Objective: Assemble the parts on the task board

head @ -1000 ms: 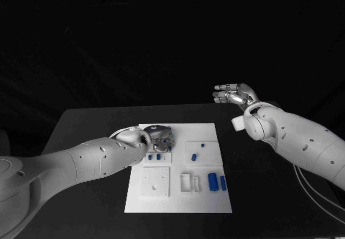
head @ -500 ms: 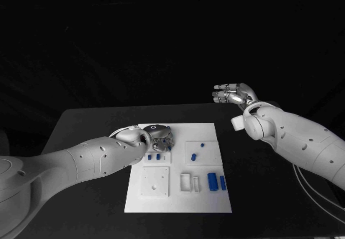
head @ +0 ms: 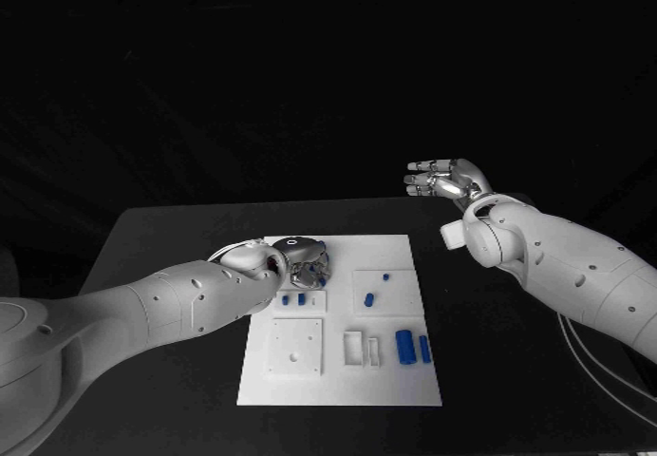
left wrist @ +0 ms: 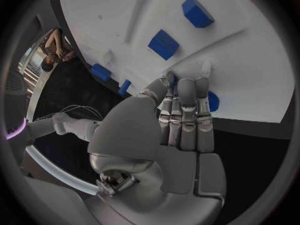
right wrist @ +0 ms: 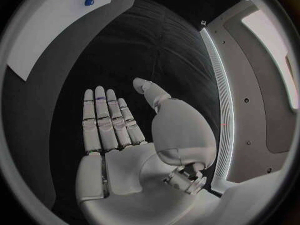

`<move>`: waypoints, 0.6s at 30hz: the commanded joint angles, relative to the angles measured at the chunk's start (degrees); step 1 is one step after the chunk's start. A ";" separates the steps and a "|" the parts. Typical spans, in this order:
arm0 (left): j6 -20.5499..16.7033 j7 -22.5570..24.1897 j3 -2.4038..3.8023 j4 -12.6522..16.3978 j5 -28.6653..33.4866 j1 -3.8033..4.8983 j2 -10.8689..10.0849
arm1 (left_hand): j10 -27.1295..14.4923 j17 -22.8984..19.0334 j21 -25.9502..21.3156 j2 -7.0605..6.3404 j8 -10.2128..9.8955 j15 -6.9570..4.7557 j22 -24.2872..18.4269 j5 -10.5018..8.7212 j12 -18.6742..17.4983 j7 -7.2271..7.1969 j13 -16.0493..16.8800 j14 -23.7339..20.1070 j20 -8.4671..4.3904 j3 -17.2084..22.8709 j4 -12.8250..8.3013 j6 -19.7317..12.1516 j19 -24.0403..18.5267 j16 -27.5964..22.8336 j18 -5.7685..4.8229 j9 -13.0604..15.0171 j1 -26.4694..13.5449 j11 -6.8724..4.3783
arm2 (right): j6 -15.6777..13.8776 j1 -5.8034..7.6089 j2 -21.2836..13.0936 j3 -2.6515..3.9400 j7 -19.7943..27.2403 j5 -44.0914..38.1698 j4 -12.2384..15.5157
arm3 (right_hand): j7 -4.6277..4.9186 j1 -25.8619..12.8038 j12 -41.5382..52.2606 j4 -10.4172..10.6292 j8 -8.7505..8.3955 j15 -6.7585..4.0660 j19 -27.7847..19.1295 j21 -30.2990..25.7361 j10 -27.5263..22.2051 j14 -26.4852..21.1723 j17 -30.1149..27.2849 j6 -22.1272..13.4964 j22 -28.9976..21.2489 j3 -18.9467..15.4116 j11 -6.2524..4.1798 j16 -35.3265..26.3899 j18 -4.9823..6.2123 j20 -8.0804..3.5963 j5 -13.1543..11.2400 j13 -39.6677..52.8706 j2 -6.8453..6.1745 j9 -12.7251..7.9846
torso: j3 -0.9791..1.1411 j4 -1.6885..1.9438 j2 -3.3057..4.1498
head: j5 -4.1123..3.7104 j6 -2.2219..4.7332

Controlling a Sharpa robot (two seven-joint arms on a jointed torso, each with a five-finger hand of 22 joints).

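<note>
Several blue parts (head: 405,346) lie loose on the board (head: 343,380), so I think the job is only partly done. Two small ones (head: 293,299) sit in a square near the left robot hand (head: 304,261). Another square holds a peg (head: 368,301) and a dot. Near the front, two long ones lie side by side beside a slotted block (head: 355,348).

The left robot hand is low over the back of the board, fingers (left wrist: 185,110) curled and close together. I cannot tell if it holds anything.

The right robot hand (head: 445,179) is up in the air, well off the board, open and empty.

The board sits mid-surface (head: 164,237).
</note>
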 commanded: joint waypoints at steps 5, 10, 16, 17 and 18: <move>-1.23 -0.26 -0.19 0.12 -0.96 -0.44 -0.31 | 1.16 0.16 0.07 0.95 0.02 -0.41 0.87 0.50 0.23 -0.17 0.13 1.16 -0.57 -0.40 -0.21 1.19 0.74 -0.92 0.60 0.13 -0.02 -0.28 | 0.78 -0.01 0.05 0.02 0.51 0.05 0.09 | 0.00 -0.35 -0.16 -0.29 -0.09 -0.12 -0.35 -0.10 -0.22 -0.33 -0.07 0.10 0.01 -0.05 0.00 -0.19 -0.28 -0.02 0.27 -0.07 0.24 -0.05 | 0.02 0.00 0.00 | 0.00 0.11; -1.91 -0.20 -0.16 0.92 -0.42 -0.45 -0.79 | 1.15 0.56 -0.38 1.12 0.02 -0.45 0.87 0.45 0.22 -0.20 0.12 1.41 -0.63 -0.49 -0.25 1.21 1.04 -1.42 0.47 0.14 -0.33 -0.31 | 0.77 -0.01 0.05 0.02 0.51 0.05 0.09 | 0.00 -0.35 -0.16 -0.29 -0.09 -0.12 -0.35 -0.10 -0.22 -0.33 -0.07 0.10 0.01 -0.05 0.00 -0.19 -0.28 -0.02 0.27 -0.07 0.24 -0.05 | 0.05 0.01 -0.02 | 0.05 0.21; -2.17 -0.35 0.26 2.81 0.81 -0.42 -2.13 | 1.12 0.65 -0.53 1.11 0.02 -0.46 0.85 0.40 0.22 -0.20 0.12 1.46 -0.63 -0.56 -0.23 1.19 1.13 -1.53 0.45 0.14 -0.39 -0.32 | 0.79 -0.01 -0.01 0.02 0.49 0.05 0.07 | 0.00 -0.35 -0.16 -0.29 -0.09 -0.12 -0.35 -0.10 -0.22 -0.33 -0.07 0.10 0.01 -0.05 0.00 -0.19 -0.28 -0.02 0.27 -0.07 0.24 -0.05 | 0.04 0.06 -0.04 | 0.10 0.31; -2.17 -0.42 0.52 3.26 1.13 -0.41 -2.45 | 1.12 0.65 -0.53 1.11 0.02 -0.46 0.85 0.40 0.22 -0.20 0.12 1.46 -0.63 -0.56 -0.23 1.19 1.13 -1.53 0.45 0.14 -0.39 -0.32 | 0.78 -0.01 -0.04 0.02 0.48 0.05 0.06 | 0.00 -0.35 -0.16 -0.29 -0.09 -0.12 -0.35 -0.10 -0.22 -0.33 -0.07 0.10 0.01 -0.05 0.00 -0.19 -0.28 -0.02 0.27 -0.07 0.24 -0.05 | 0.04 0.09 -0.06 | 0.14 0.32; -2.12 -0.51 0.85 3.74 1.39 -0.41 -2.78 | 1.12 0.65 -0.53 1.11 0.02 -0.46 0.85 0.40 0.22 -0.20 0.12 1.46 -0.63 -0.56 -0.23 1.19 1.13 -1.53 0.45 0.14 -0.39 -0.32 | 0.78 -0.01 -0.06 0.02 0.47 0.05 0.06 | 0.00 -0.35 -0.16 -0.29 -0.09 -0.12 -0.35 -0.10 -0.22 -0.33 -0.07 0.10 0.01 -0.05 0.00 -0.19 -0.28 -0.02 0.27 -0.07 0.24 -0.05 | 0.05 0.09 -0.06 | 0.14 0.32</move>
